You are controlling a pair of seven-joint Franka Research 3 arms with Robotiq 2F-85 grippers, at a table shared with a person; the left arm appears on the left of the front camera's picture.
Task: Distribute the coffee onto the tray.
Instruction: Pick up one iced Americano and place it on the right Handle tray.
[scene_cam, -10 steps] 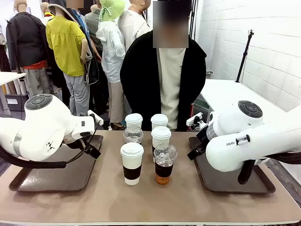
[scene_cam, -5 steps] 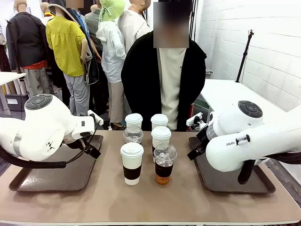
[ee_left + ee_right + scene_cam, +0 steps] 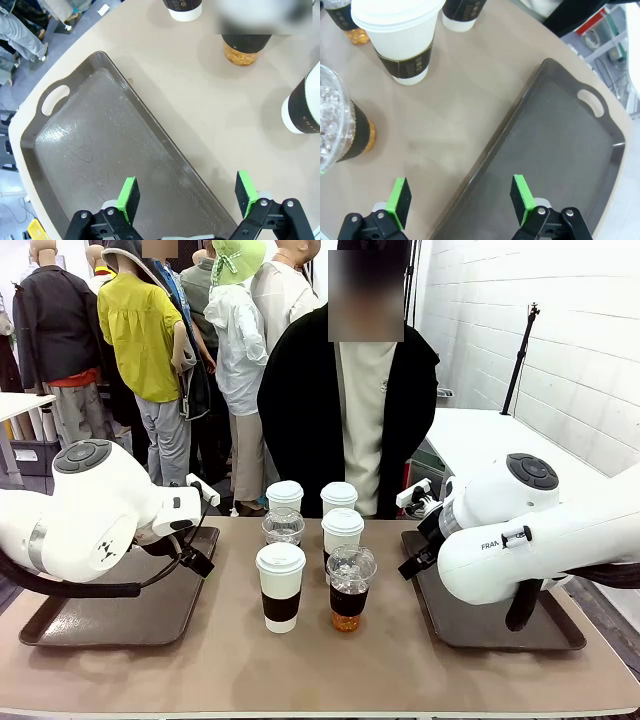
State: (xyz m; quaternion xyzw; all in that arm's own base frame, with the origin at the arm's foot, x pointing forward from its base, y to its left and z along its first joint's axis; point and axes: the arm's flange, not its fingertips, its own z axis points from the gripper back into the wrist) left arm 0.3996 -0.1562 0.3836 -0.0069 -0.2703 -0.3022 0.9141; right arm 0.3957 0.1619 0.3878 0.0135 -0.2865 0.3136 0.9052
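Coffee cups [image 3: 281, 585] cluster on the table [image 3: 200, 670], left tray [image 3: 130, 620] at their nine o'clock, right tray [image 3: 470, 630] at three; left hand [image 3: 187, 192] spread apart, empty, right hand [image 3: 461, 196] likewise.

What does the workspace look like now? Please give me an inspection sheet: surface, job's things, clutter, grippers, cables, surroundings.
Surface: tan table; dark left tray and right tray at its ends, no cup on either.
Job's things: four white lidded cups and two clear dome-lidded cups, grouped mid-table, upright.
Clutter: nothing seen.
Grippers: left gripper open, empty, above the left tray's edge; right gripper open, empty, above the right tray's edge.
Cables: black cable loops over the left tray.
Surroundings: person standing at the far side; white brick wall.
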